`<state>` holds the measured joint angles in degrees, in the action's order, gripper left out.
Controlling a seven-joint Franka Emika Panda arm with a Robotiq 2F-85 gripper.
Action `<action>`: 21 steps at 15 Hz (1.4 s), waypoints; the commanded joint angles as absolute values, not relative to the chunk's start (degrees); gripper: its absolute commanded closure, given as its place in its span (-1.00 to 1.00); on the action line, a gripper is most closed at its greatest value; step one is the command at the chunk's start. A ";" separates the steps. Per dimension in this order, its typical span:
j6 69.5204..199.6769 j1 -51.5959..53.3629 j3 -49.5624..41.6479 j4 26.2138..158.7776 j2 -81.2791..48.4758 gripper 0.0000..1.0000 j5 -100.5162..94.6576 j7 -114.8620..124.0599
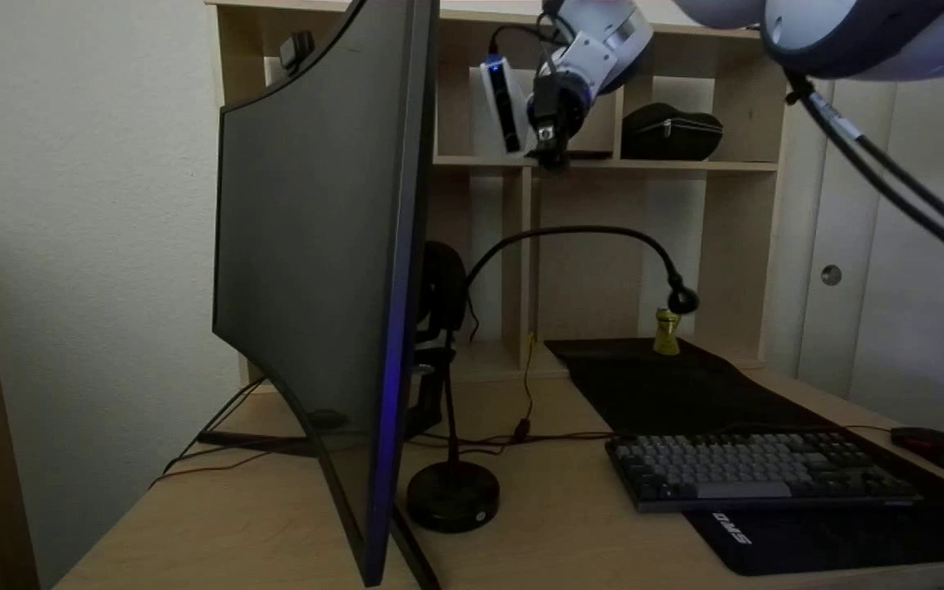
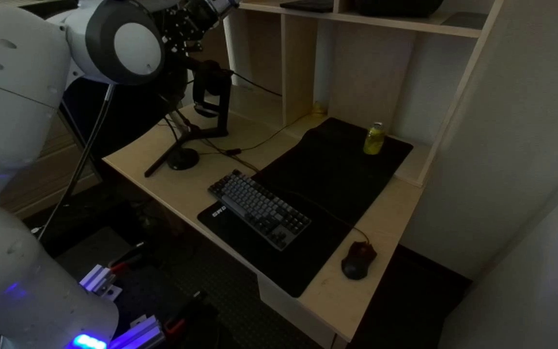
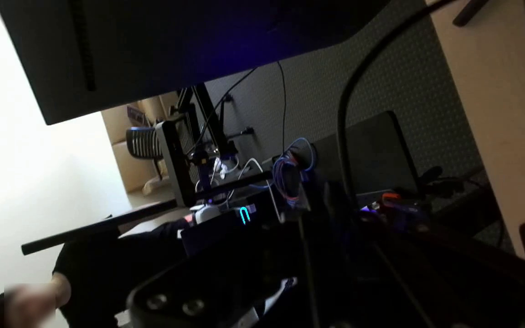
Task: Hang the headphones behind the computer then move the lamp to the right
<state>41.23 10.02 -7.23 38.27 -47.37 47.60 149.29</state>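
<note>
We should reach down, as the lamp (image 1: 453, 496) stands lower than our closed gripper (image 3: 318, 191), which most likely holds something thin.

I count one curved monitor (image 1: 316, 246), one gooseneck lamp (image 1: 453, 492), one keyboard (image 1: 755, 467), one computer mouse (image 1: 941, 451), one mouse mat (image 2: 332, 150), one drinks can (image 1: 667, 334), one zippered case (image 1: 671, 133), one person (image 3: 107, 269) and one pincer (image 1: 552, 158), my own.

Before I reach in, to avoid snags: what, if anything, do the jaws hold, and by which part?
Most likely something thin, but I can't make out what or by which part: the jaws are stopped just short of shut; the lamp's neck arches below, apart.
</note>
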 commanded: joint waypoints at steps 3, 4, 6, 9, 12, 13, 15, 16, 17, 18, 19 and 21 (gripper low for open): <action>48.18 3.85 -11.49 46.28 -34.82 0.29 51.20 148.92; 51.16 3.88 -12.42 47.28 -33.77 0.16 50.59 148.57; 50.61 6.44 -13.20 48.31 -33.72 -0.13 45.46 145.00; 49.18 11.50 -12.62 51.64 -34.09 -0.57 36.27 135.41; 53.84 18.59 -12.34 59.06 -32.31 -0.95 26.25 126.19; 58.80 21.38 -12.64 62.73 -30.87 -1.00 22.88 123.81; 57.05 20.18 -12.36 56.58 -34.90 -0.89 25.02 127.24; 60.39 22.27 -12.76 58.41 -34.64 -0.99 23.65 126.43; 61.88 23.60 -13.09 59.44 -34.52 -1.00 22.99 126.21; 62.41 24.19 -13.24 59.93 -34.38 -1.00 22.74 126.14; 62.63 24.22 -13.39 60.30 -34.06 -1.00 22.72 126.03; 64.99 24.42 -14.05 61.05 -33.78 -1.00 21.75 124.44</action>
<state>62.66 23.86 -14.01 60.94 -33.16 22.72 125.41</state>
